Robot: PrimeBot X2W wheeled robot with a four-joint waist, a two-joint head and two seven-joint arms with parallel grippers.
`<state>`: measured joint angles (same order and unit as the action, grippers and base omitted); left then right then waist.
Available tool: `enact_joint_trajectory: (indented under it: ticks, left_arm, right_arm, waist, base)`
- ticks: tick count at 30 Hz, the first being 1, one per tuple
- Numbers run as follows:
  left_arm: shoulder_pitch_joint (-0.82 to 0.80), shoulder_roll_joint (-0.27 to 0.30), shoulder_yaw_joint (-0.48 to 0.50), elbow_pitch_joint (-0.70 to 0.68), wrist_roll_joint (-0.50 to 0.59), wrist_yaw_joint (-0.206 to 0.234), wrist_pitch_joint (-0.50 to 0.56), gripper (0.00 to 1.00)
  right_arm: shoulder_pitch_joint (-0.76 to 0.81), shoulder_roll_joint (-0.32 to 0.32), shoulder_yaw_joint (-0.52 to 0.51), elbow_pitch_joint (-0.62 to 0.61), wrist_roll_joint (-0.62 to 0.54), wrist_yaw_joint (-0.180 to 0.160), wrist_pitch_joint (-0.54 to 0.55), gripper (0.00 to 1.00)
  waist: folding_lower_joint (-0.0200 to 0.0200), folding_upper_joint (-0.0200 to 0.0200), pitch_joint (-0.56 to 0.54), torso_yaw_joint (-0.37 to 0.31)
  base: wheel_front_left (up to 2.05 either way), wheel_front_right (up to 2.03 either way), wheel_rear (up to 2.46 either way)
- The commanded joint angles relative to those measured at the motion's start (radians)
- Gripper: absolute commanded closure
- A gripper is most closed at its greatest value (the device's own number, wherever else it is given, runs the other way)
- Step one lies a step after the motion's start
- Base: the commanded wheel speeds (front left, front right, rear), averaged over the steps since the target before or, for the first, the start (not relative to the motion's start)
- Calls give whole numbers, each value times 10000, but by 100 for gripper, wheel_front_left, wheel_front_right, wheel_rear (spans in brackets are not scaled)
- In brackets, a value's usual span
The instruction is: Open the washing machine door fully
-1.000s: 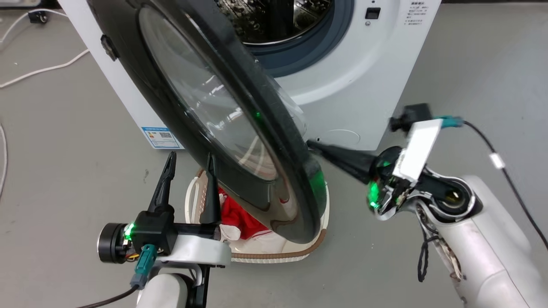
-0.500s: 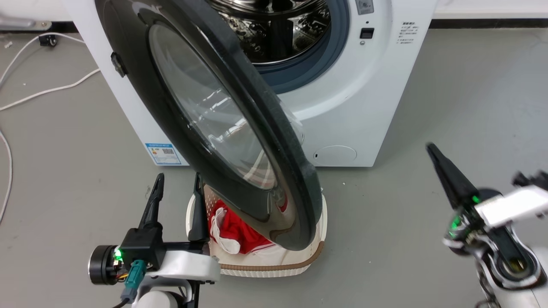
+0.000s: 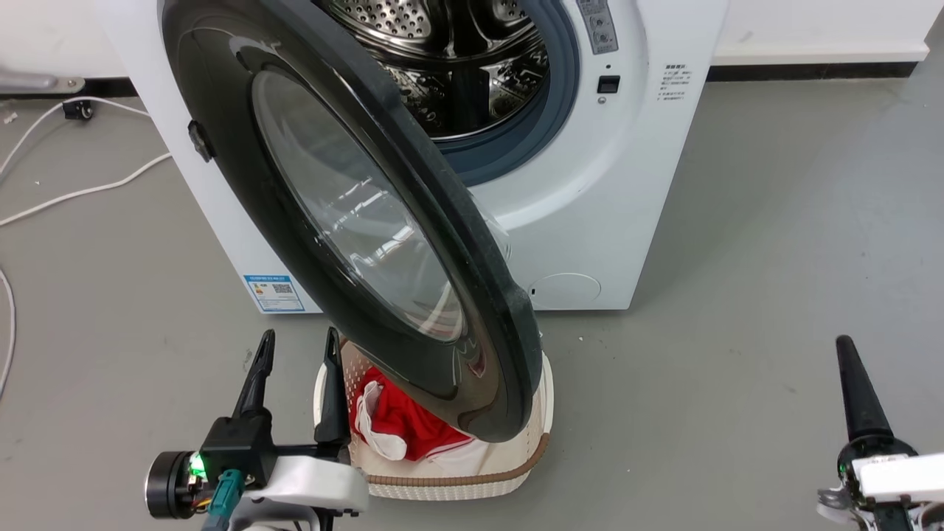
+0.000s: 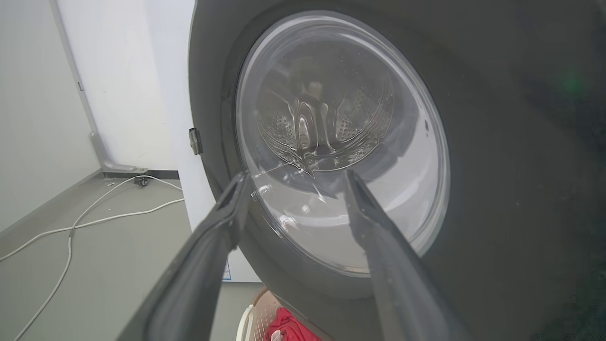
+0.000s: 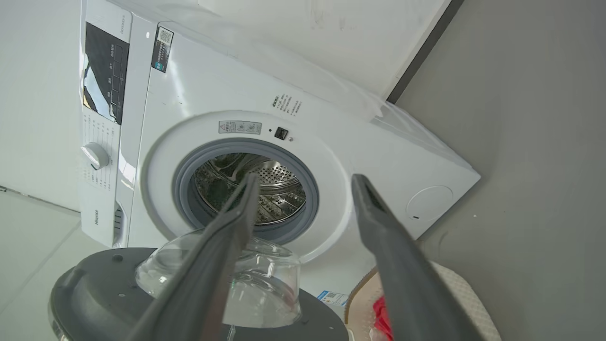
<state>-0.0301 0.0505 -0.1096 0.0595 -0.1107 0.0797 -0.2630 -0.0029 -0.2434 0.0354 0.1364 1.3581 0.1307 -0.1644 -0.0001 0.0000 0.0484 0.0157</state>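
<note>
A: Left hand (image 3: 299, 338) first?
B: Fingers spread, nothing held. It sits near-left, fingers aimed far and up at the outer face of the washing machine door (image 3: 472, 295). It's just beside the door's lower part. Looks like a gap, but I can't be sure there's no touch.
A: Right hand (image 3: 848, 358)?
B: Also parted and empty, going by the right wrist view. It's far right on the floor side, well apart from the door.
A: So left is nearer. Where's the door?
B: Swung out from the washing machine (image 3: 605, 221), hinged on the machine's left, with its free edge nearest us over the laundry basket (image 3: 457, 476).
A: Which way does it face?
B: Glossy outer face left, glass bowl bulging right toward the drum (image 3: 457, 81). It's round, so no long axis; the plane runs far-left to near.
A: Next move?
B: My guess is the door stays put while the right hand finishes drawing back. The left hand sits in the door's opening path; the right is on the pushing side, moving away.
</note>
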Motion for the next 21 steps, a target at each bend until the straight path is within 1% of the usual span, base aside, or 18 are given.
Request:
enact_joint_trajectory:
  ticks: [1,3,6,8,12,14,15,17,21]
  left_arm:
    - [93,-5,40,17,27,12,-27,0]
    - [125,-5,65,26,17,-21,-27,0]
    - [184,-5,93,40,40,-52,-27,0]
    - [185,-5,125,36,65,-67,-27,0]
    - [168,-3,227,-1,116,-71,-27,0]
    - [162,-3,267,-15,127,-85,-27,0]
    - [164,-6,293,-13,133,-96,-27,0]
    - [180,-5,333,-8,173,-109,-27,0]
    - [221,-5,390,3,224,-160,-27,0]
  right_arm:
    - [131,30,-47,42,-188,0,-110,0]
    - [224,140,-173,54,-909,0,-460,0]
    - [299,216,-576,33,-2622,0,-807,0]
    - [324,313,-997,-96,-4215,0,-929,0]
    - [426,872,-1862,-782,-7569,0,-991,0]
    - [539,1167,-2087,-1222,-9073,-1,-992,0]
    - [567,1325,-2141,-1451,-9608,-1,-996,0]
    - [743,1439,-2117,-1879,-10926,-1,-967,0]
    - [1212,1679,-1692,-2512,-12647,-1,-779,0]
  waist:
    - [1,0,-38,-14]
    - [1,0,-79,-35]
    - [1,0,-126,-74]
    - [1,0,-133,-100]
    - [1,0,-138,-163]
    - [1,0,-144,-190]
    - [1,0,-150,-203]
    - [1,0,-173,-225]
    - [1,0,-237,-237]
  base:
    - [0,0,0]
    - [0,0,0]
    - [0,0,0]
    - [0,0,0]
    - [0,0,0]
    - [0,0,0]
    - [0,0,0]
    - [0,0,0]
    - [0,0,0]
